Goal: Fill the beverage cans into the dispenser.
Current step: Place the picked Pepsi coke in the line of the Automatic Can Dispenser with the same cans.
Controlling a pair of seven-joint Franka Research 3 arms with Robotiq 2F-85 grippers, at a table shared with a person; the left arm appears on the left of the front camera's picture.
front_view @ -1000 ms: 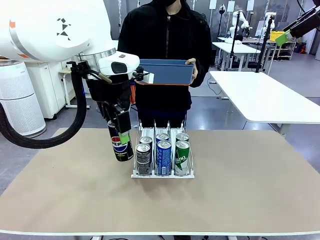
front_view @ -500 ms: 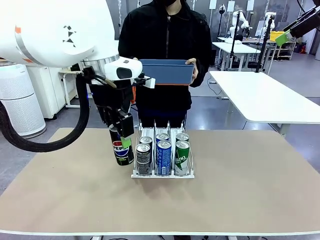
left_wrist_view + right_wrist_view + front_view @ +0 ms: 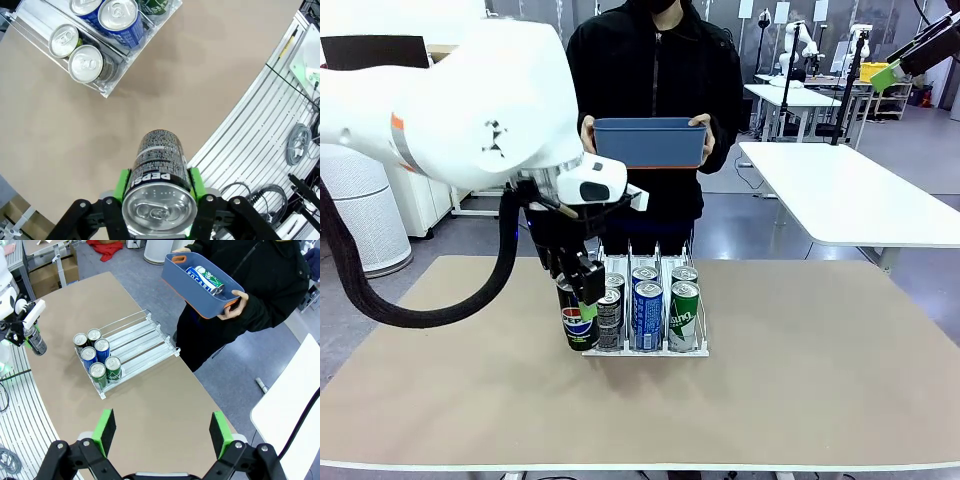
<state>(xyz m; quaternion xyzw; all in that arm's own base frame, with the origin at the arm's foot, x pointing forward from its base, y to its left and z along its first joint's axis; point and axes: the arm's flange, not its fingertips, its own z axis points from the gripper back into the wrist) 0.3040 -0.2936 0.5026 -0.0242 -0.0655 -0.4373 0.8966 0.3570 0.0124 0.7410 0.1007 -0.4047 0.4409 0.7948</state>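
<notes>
Left wrist view: left fingers (image 3: pixel 122 186) grip can (image 3: pixel 159 167) reading PEPSI.

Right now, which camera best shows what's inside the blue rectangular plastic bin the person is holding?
The right wrist view: it looks down into the blue rectangular plastic bin, where blue and green drink cans lie. The front view shows the bin's outer side wall from level height, with the contents hidden.

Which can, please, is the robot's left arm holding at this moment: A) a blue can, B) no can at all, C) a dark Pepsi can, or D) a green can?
C: the left fingers are shut on a dark Pepsi can, which hangs upright near the left front corner of the rack.
</notes>
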